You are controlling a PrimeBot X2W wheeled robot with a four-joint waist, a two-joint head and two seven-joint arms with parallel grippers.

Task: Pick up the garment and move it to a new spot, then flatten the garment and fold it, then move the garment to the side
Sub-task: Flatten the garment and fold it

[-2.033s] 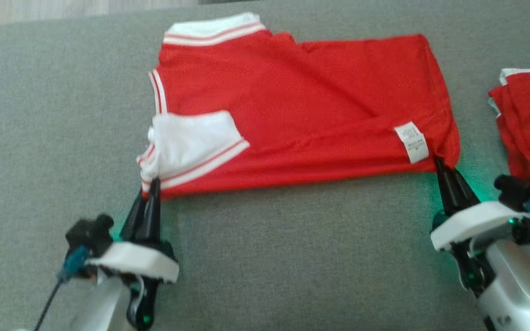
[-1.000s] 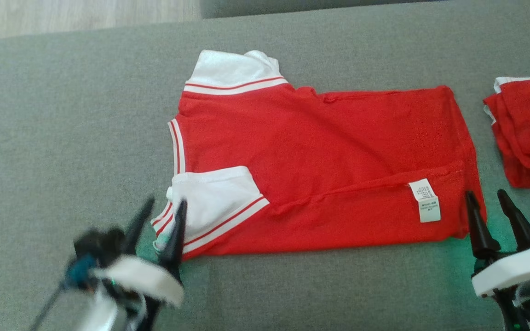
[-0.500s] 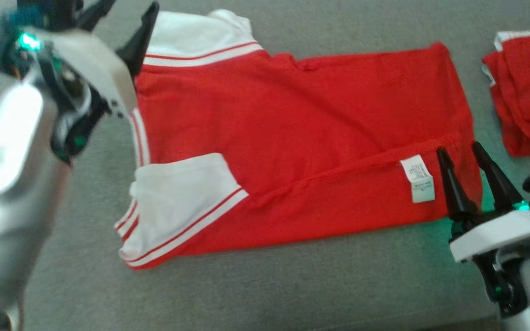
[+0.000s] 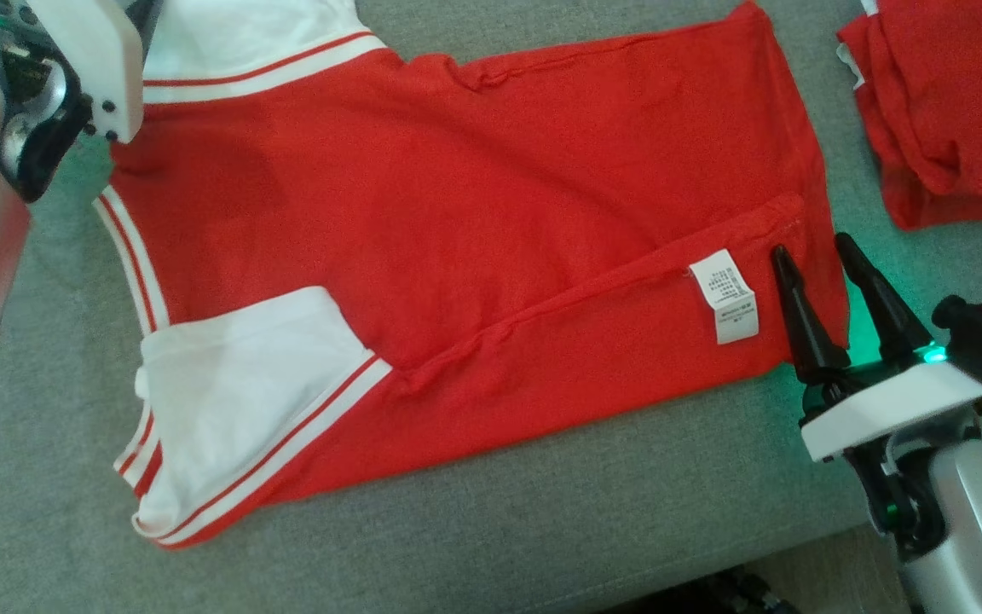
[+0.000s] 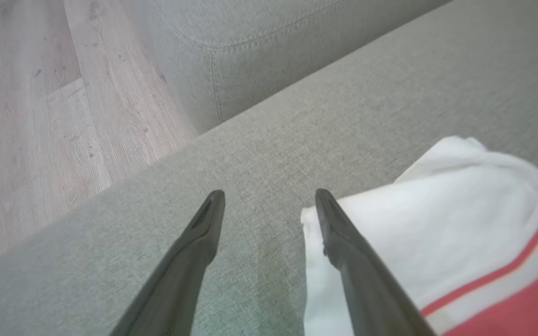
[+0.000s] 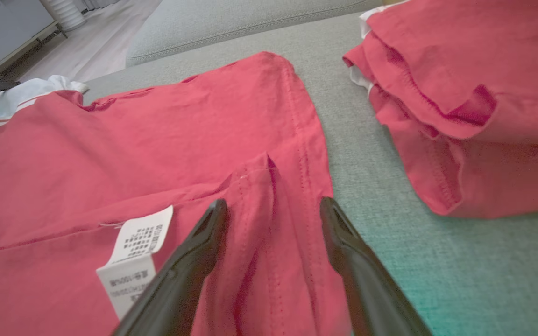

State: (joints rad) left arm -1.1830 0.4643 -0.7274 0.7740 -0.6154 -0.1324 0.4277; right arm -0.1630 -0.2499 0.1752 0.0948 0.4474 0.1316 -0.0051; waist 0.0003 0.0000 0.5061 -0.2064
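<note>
Right gripper [image 4: 809,246], fingers spread and holding nothing, stands over the near hem corner of the shirt [image 4: 457,213], just beside its label [image 4: 724,296]. The shirt lies flat on the grey sofa [image 4: 542,512]. Farther off, the left gripper [image 5: 270,193], fingers also spread, hovers at the edge of the white sleeve [image 5: 437,224]. A red pile [image 4: 943,102] lies apart, to the right.

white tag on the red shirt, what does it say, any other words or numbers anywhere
White sewn-in care label on the red mesh shirt with white striped sleeves: rows of small print, too small and blurred to read in the head and right wrist views.
Folded red garment and grey fabric couch: no text on them.
</note>
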